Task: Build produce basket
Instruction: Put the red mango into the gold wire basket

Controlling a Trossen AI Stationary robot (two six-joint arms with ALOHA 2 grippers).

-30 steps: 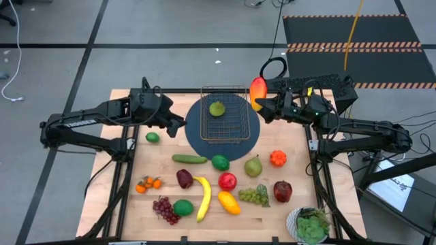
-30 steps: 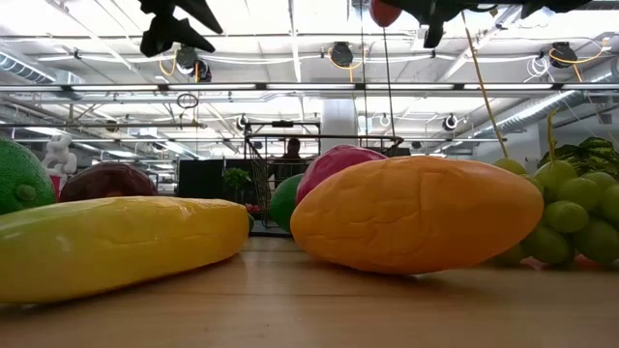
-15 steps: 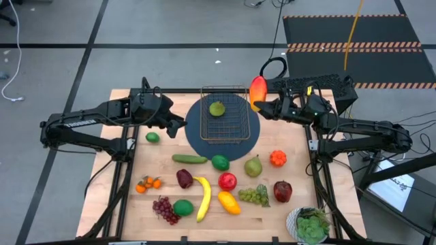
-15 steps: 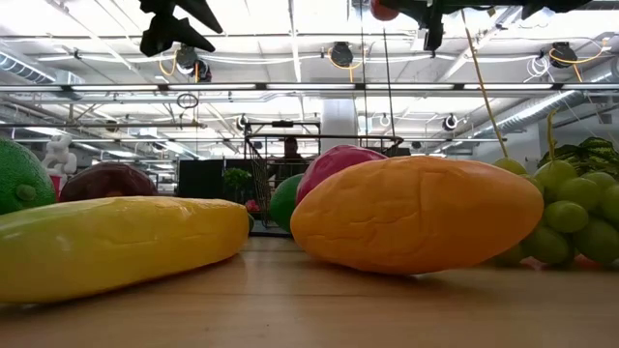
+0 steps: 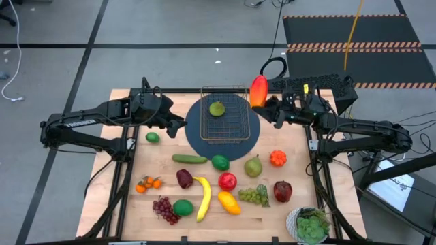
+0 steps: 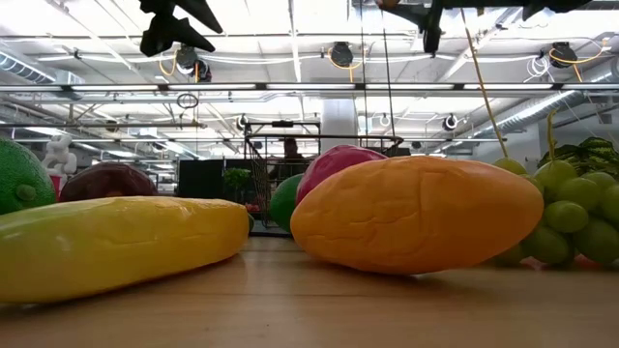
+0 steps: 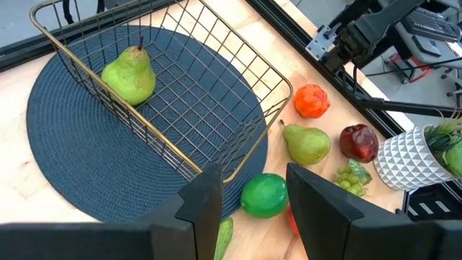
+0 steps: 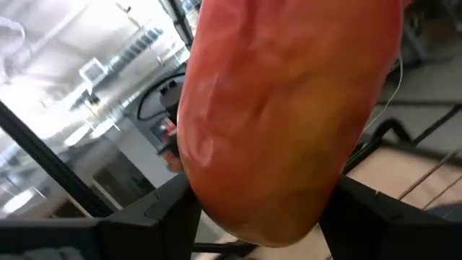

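The wire basket [image 5: 224,114] sits on a round dark-blue mat [image 5: 204,139] with one green pear [image 5: 216,108] in it; the left wrist view shows the basket [image 7: 180,87] and the pear [image 7: 130,74] too. My right gripper [image 5: 264,106] is high by the basket's right rim, shut on a red-orange mango [image 5: 258,90]. My left gripper [image 5: 178,126] hovers open left of the mat, holding nothing. The other produce lies on the table: banana [image 5: 203,197], cucumber [image 5: 189,158], limes, apples, grapes [image 5: 254,196]. My right gripper pinches the red-orange mango [image 8: 289,115] between its two fingers, one on each long side of it. The fingers come level from the table's right side. The mango is lifted clear, high above the table, standing out beyond the fingertips [image 8: 155,217].
A potted leafy plant [image 5: 310,226] stands at the table's near right corner. A green pear [image 5: 253,165], an orange [image 5: 277,158] and a dark red apple [image 5: 283,190] lie right of the mat. A lime [image 5: 152,137] lies below my left arm.
My right gripper has kept its height with the mango and turned a good way; in the low view the mango has nearly left the picture's top. My left arm has kept still.
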